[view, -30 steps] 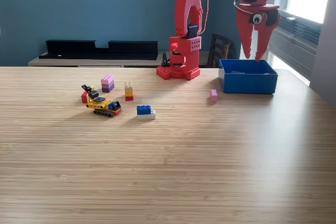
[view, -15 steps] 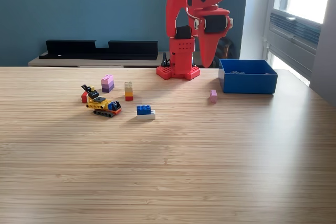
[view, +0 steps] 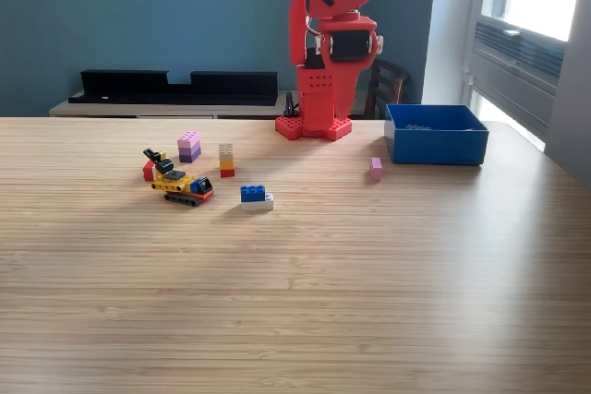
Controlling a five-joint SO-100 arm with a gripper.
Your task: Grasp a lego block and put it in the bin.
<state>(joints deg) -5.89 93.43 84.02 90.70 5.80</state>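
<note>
Wooden table (view: 305, 302): pale striped top, fills the near half of the exterior view.

Blue-and-white lego block (view: 256, 197): nearest piece, blue brick on a white plate, lying apart from the others.

Toy digger (view: 181, 185): yellow and black, tracked, just to the exterior view's left of the blue-and-white piece; a small red brick (view: 148, 171) touches its rear.

Yellow-orange-red stack (view: 226, 161): upright, behind the digger.

Purple-pink stack (view: 189, 146): upright, near the yellow stack, on its left in the exterior view.

Pink lego block (view: 376, 168): single, upright, on the table just in front of the bin's near left corner, not touching it.

Bin (view: 436, 143): blue, low, rectangular, at the exterior view's right; contents too faint to name.

Red arm (view: 325, 43): folded above its base at the table's far edge, well apart from every block; gripper (view: 325, 89) tucked against the column, fingers not distinguishable, so spread or pressed together cannot be told
</note>
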